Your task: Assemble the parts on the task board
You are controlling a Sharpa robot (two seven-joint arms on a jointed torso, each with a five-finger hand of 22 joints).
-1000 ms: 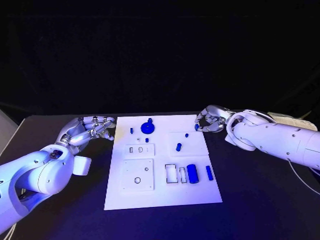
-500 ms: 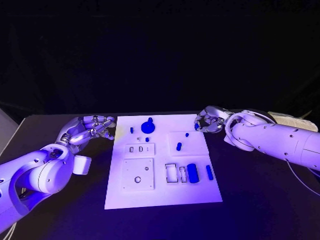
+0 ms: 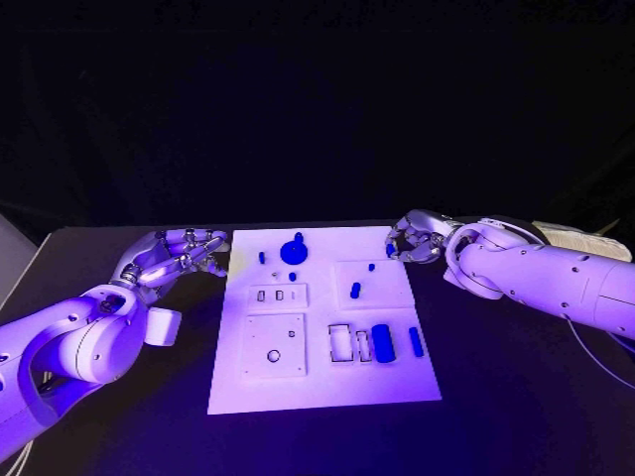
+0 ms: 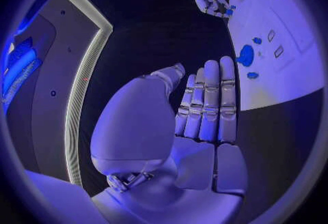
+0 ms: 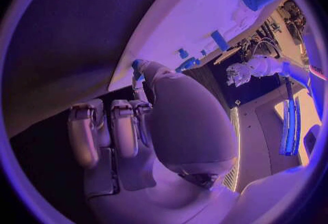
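Right hand (image 3: 417,239) sits at the far right corner of the task board (image 3: 324,387), fingers curled in around a small blue part (image 3: 391,252) at the board's edge; the wrist view shows a blue piece (image 5: 139,65) at its fingertips, so it appears to be pinching it. Left hand (image 3: 179,255) hovers off the board's left edge, over the black worktop (image 3: 518,397), fingers straight and close together in the wrist view (image 4: 205,106), holding nothing.

On the board: a round blue part (image 3: 294,252) near the far edge, a small blue peg (image 3: 261,258) just left of it. A short blue pin (image 3: 353,291) lies on the raised square plate at centre right, long axis running roughly near-to-far. Near the right edge, a blue cylinder (image 3: 384,343) lies beside two rectangular slots, with a thinner blue bar (image 3: 415,343) just right of it; both point near-to-far, parallel to the board's long side. Two square plates sit on the left half, one with two small slots, one with a hole.
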